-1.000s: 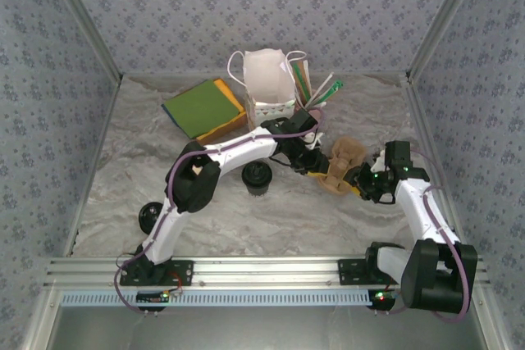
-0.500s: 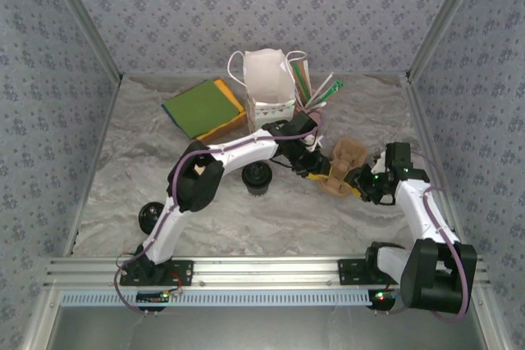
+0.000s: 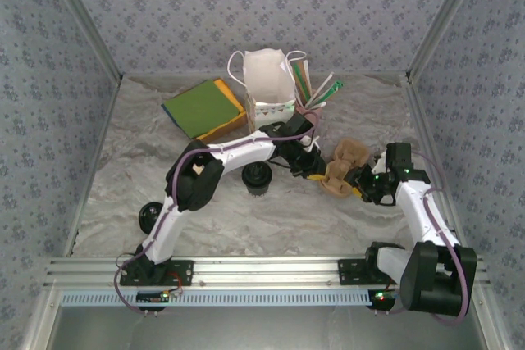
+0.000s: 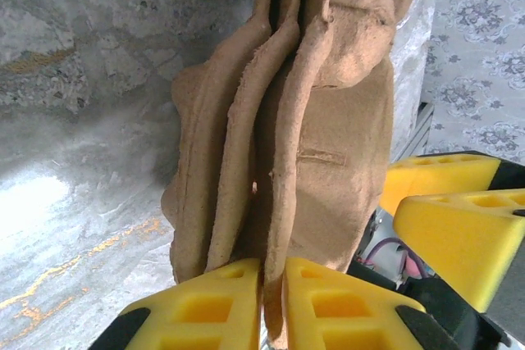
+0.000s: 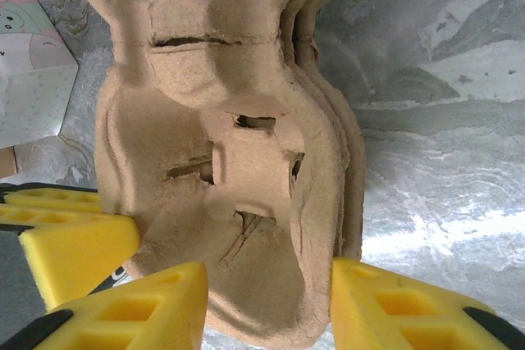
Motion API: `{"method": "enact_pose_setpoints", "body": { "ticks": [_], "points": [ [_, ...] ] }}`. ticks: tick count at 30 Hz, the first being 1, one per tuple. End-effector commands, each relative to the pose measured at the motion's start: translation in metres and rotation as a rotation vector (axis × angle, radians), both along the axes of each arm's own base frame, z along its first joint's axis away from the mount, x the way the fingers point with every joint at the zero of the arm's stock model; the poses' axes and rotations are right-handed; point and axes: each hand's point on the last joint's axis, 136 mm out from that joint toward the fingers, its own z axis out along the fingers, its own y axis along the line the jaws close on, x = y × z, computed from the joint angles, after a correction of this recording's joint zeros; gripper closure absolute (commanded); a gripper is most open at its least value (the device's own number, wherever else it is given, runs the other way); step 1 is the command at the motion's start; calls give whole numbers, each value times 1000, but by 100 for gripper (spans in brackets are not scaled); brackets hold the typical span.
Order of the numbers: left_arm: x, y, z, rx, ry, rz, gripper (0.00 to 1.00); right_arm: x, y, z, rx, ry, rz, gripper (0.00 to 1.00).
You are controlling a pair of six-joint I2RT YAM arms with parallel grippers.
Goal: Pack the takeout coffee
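A stack of brown moulded cup carriers (image 3: 343, 161) lies right of centre, between my two grippers. My left gripper (image 3: 318, 168) is shut on the thin edge of one carrier layer (image 4: 283, 202); its yellow fingers (image 4: 221, 305) pinch that edge from both sides. My right gripper (image 3: 355, 183) is open around the stack's other end (image 5: 246, 161), with a little room at each finger (image 5: 394, 305). The takeout coffee (image 3: 257, 176), a small dark cup with a black lid, stands upright on the table left of the carriers, apart from both grippers.
A white paper bag (image 3: 269, 79) stands open at the back, with straws (image 3: 316, 92) beside it. Green and orange flat sheets (image 3: 203, 108) lie at the back left. A black round lid (image 3: 150, 217) sits by the left arm's base. Patterned walls close in three sides.
My left gripper's jaws have closed onto one carrier layer. My right gripper's jaws have widened around the stack. The cup has not moved.
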Motion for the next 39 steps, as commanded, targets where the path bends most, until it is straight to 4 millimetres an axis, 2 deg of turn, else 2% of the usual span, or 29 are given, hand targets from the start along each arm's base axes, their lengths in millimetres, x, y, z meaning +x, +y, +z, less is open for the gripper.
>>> {"method": "enact_pose_setpoints", "body": {
  "ticks": [1, 7, 15, 20, 22, 26, 32, 39],
  "points": [
    [1, -5, 41, -100, -32, -3, 85, -5, 1, 1, 14, 8, -2, 51],
    [4, -5, 44, -116, -26, 9, 86, -4, 0, 2, 29, 5, -14, 47],
    [3, -7, 42, -122, -14, 9, 86, 1, 8, 7, 96, -24, -16, 53],
    [3, -6, 42, -122, -14, 10, 86, 2, 4, 8, 102, -37, -31, 55],
    [3, -6, 45, -131, -16, 9, 86, 0, 1, 5, 92, -18, -43, 51],
    [6, -8, 54, -164, -11, 17, 87, -3, 0, -2, 95, 6, -45, 50],
    [7, -6, 56, -170, 1, 27, 87, -2, 0, 0, 98, -6, -48, 48],
    [8, -8, 68, -193, -11, 28, 87, -4, -1, -3, 98, 6, -51, 42]
  ]
}}
